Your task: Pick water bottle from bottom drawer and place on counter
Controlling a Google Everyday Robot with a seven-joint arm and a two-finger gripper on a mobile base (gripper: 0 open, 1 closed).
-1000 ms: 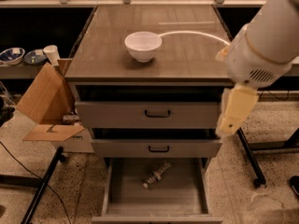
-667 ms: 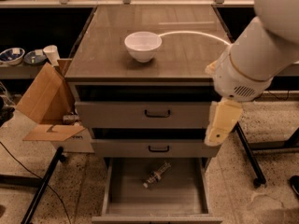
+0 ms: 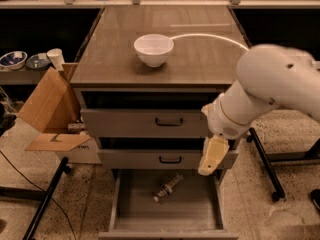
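Note:
The water bottle [image 3: 168, 187] lies on its side in the open bottom drawer [image 3: 145, 211], near the middle, cap towards the front left. My gripper [image 3: 212, 157] hangs from the white arm at the right, in front of the middle drawer's right end. It is above and to the right of the bottle and apart from it. It holds nothing that I can see. The counter [image 3: 205, 59] is the glossy top of the cabinet.
A white bowl [image 3: 153, 49] stands on the counter's left half, with a thin white cable [image 3: 210, 36] arcing to its right. The two upper drawers [image 3: 150, 123] are partly open. An open cardboard box [image 3: 47, 109] leans at the cabinet's left. A black stand leg [image 3: 262, 164] is at the right.
The arm has swung left and down; the gripper has moved from beside the top drawer's right end to in front of the middle drawer, closer to the open bottom drawer.

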